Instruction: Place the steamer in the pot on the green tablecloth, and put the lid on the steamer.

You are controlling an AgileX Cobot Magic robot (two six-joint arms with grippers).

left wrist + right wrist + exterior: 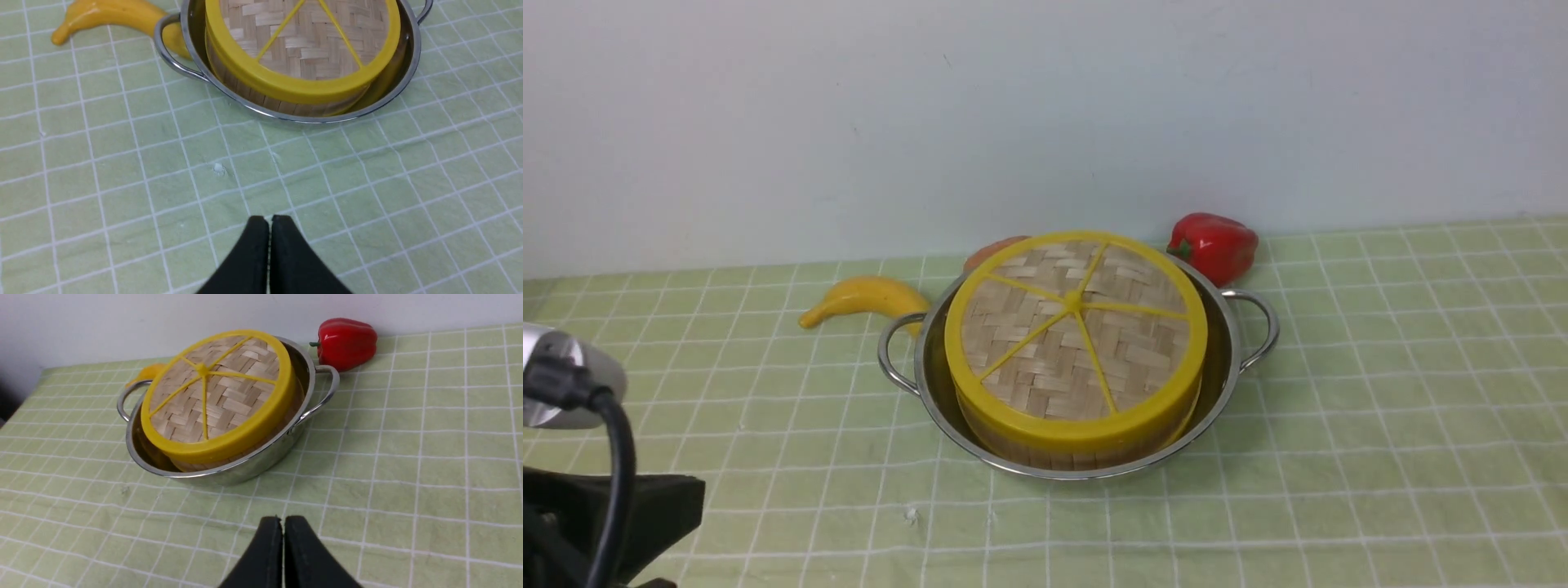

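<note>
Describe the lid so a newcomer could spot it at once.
Find the shiny steel pot in the middle of the green tablecloth. Inside it stands the bamboo steamer, and the lid sits on top. Unlike the yellow banana and red bell pepper behind, it is a flat woven disc with a yellow rim and spokes.

A plain pale wall (1045,106) is running behind the table, meeting it along a straight edge, and soft even light is falling, casting faint shadows.

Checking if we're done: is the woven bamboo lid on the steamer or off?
On. The flat woven-bamboo lid with yellow spokes covers the round bamboo steamer basket.
</note>
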